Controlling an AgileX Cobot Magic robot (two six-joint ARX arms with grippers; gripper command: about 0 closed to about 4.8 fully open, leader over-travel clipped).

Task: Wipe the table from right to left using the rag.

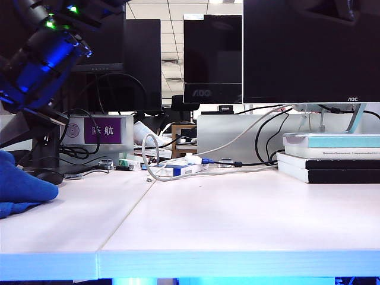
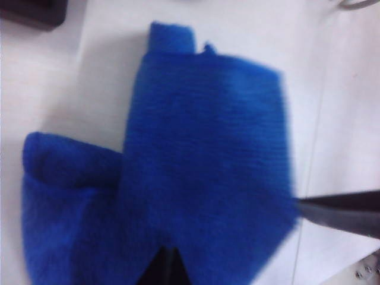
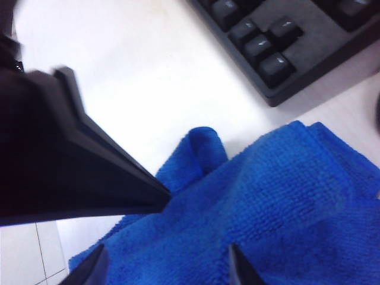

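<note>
Both hands hang over the rag at the table's far left edge. Left hand spreads open above it; right hand also stands open, near a keyboard.

The front and middle of the table lie bare, so wide passage is offered there. The left edge is taken by the rag, over which the left gripper and right gripper are crowded, a keyboard close by. Passage behind is barred by cables, books and monitors.
</note>
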